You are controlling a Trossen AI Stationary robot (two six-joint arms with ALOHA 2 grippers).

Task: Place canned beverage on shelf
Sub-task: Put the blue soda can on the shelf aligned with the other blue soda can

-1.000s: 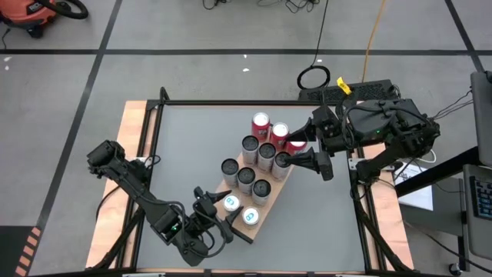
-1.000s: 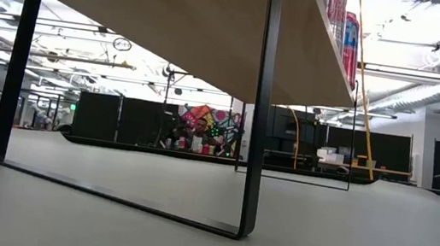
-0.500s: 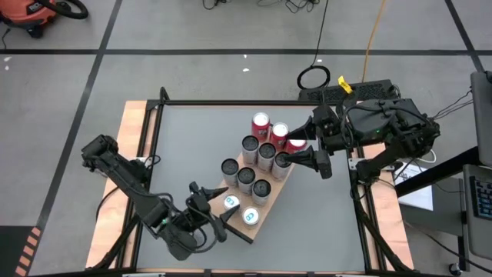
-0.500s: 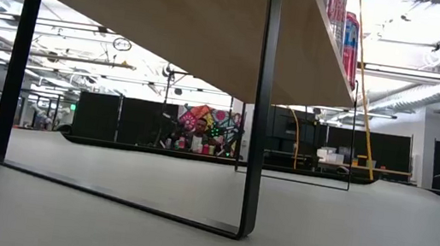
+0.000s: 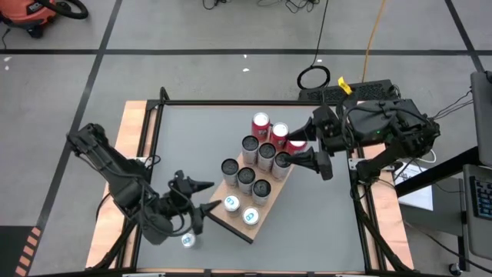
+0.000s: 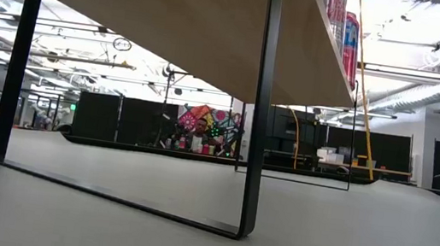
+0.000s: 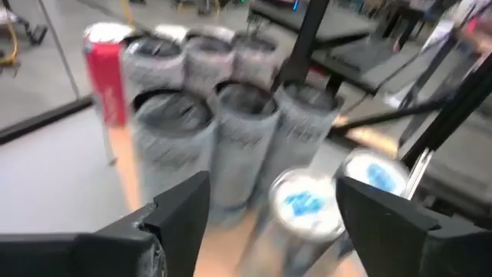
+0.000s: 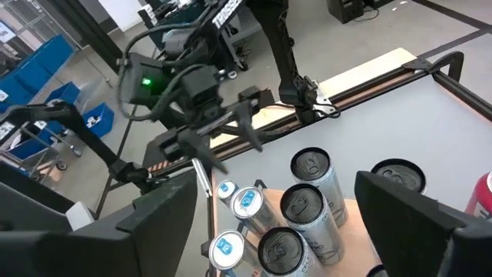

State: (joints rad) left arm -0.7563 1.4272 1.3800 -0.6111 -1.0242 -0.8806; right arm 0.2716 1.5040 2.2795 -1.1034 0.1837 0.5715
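The shelf [image 5: 273,187], a light wooden board, lies diagonally at the centre of the high view on the grey table [image 5: 192,138]. It carries a cluster of cans: three red cans [image 5: 261,123] at the upper end, six silver-grey cans [image 5: 246,178] in the middle, and two blue-topped cans [image 5: 232,203] at the lower end. A third blue-topped can [image 5: 187,241] stands on the table at lower left of the frame, off the board, beside the left arm.

Left gripper [image 5: 201,198]: lower left of centre, just off the board's lower end, fingers spread, nothing between them.

Right gripper [image 5: 301,151]: right of centre, at the board's upper right edge, fingers spread wide, gripping nothing.
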